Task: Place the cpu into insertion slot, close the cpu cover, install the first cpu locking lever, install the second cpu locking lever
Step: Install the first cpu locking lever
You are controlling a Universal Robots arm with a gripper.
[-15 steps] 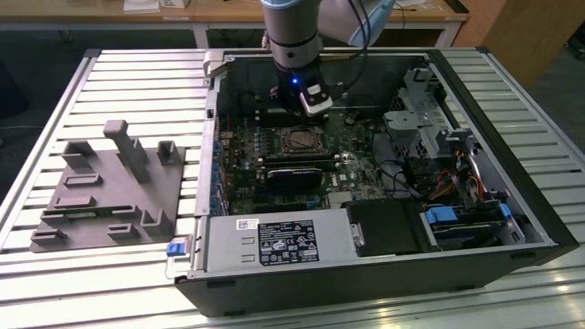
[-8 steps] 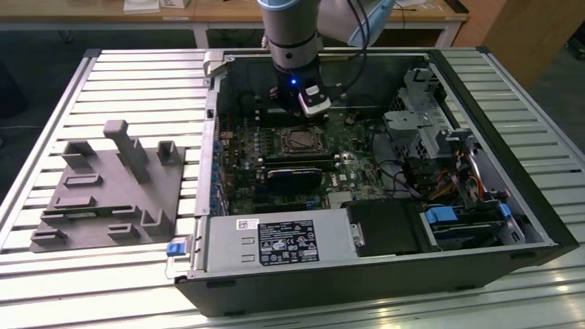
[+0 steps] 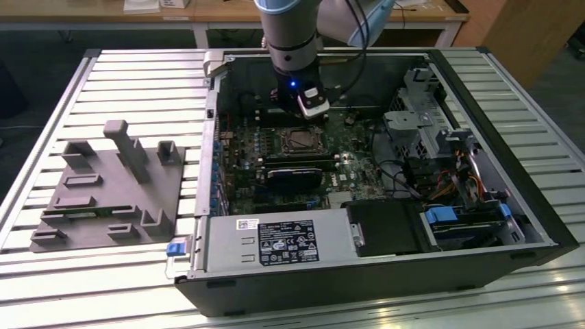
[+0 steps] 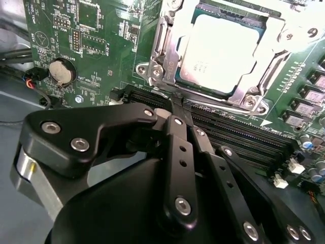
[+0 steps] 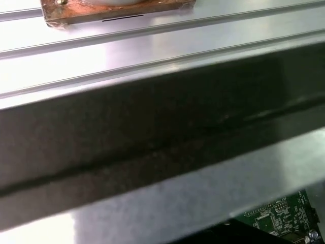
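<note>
Chip: the thin square silvery-tan cpu (image 4: 218,48) sits in its slot. I guess it is light and easy to hurt, so hold its edges.
Cover: the square silvery metal cpu cover (image 4: 167,48) lies around it.
Claw: my black gripper (image 4: 175,99) is closed and empty.

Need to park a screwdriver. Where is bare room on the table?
Bare slats of the table lie beyond the grey fixture, toward the far edge, and again on its near side. Inside the computer case it is crowded: the gripper hangs close to the cpu, with cables on the exterior view's right.
</note>
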